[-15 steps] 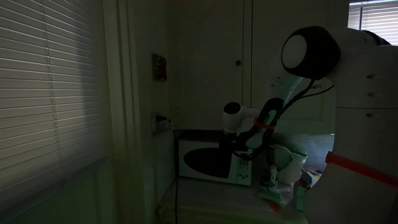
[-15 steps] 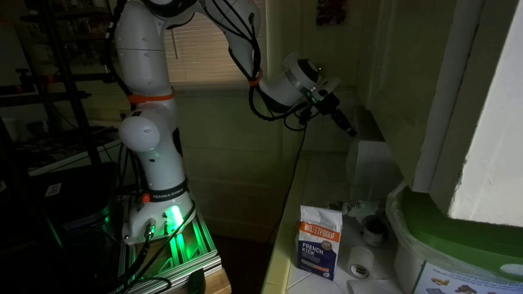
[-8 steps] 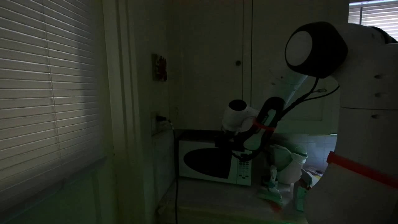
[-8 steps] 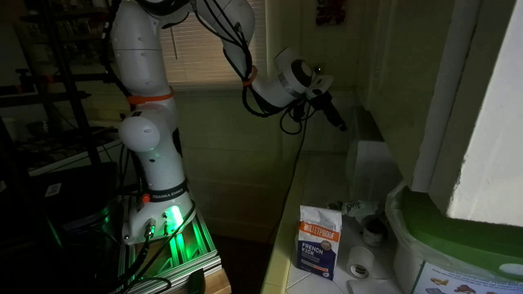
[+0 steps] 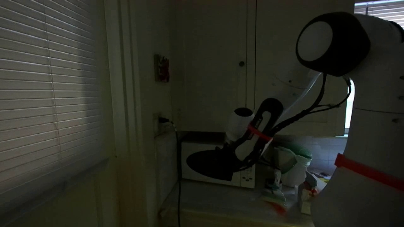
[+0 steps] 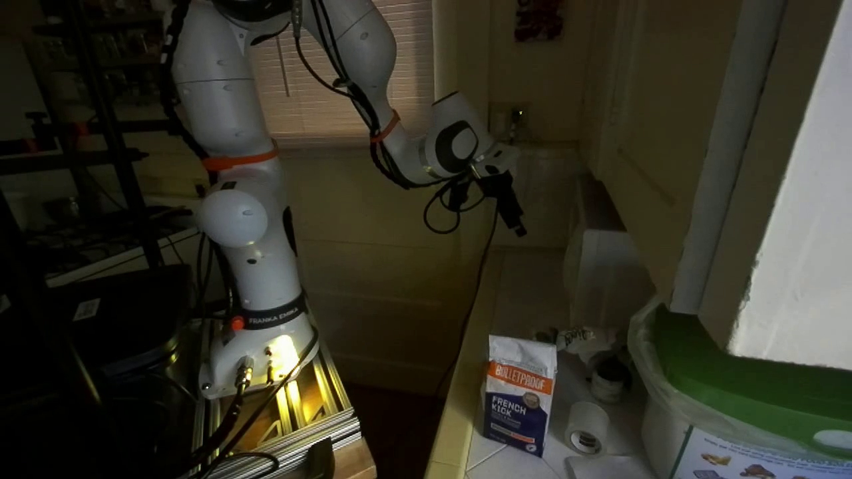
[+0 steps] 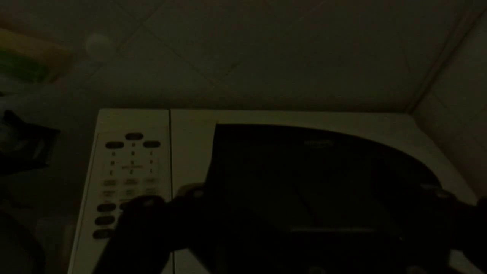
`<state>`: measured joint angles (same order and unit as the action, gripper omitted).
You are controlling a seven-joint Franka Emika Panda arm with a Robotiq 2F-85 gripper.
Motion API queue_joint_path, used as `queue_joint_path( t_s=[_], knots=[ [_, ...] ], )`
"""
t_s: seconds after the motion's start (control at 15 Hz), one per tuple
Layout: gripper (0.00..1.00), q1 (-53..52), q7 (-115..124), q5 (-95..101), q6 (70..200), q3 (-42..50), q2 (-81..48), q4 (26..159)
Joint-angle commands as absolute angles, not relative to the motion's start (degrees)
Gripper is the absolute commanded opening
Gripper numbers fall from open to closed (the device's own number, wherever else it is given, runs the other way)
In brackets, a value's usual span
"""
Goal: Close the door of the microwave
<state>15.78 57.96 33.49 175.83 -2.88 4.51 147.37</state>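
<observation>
The white microwave (image 5: 247,181) stands at the back of the counter, its pale side (image 6: 609,273) showing in an exterior view. Its door (image 7: 192,152), with a dark rounded window, lies flush beside the control strip in the wrist view, only a thin seam between them. My gripper (image 6: 520,231) hangs in front of the microwave, tilted downward, with a gap to it. In the wrist view the dark fingers of my gripper (image 7: 314,190) are spread wide before the door, and nothing is seen held. The picture is very dark, so finger details are hard to make out.
A coffee bag (image 6: 519,396), a white roll (image 6: 588,429) and a bin with a green lid (image 6: 739,399) stand on the counter. Cabinets (image 5: 214,78) rise above the microwave. A black cable (image 5: 179,189) hangs left of it.
My gripper has drawn back from the microwave front and tipped further down. The light at the robot's base has turned from green to yellowish. The microwave looks unchanged.
</observation>
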Motion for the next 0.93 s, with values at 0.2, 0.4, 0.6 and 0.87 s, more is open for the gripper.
queue_joint_path(
  t_s=[0.2,0.4,0.6,0.87],
  knots=[
    [1.00,8.6,41.8,15.8,163.9,0.6,13.8,150.3],
    [1.00,9.3,36.4,11.8,155.8,0.3,17.4,149.3],
    [1.00,10.5,33.7,10.9,149.7,-0.1,20.0,148.4],
    [1.00,11.6,32.3,11.4,145.6,-0.5,22.0,147.9]
  ],
)
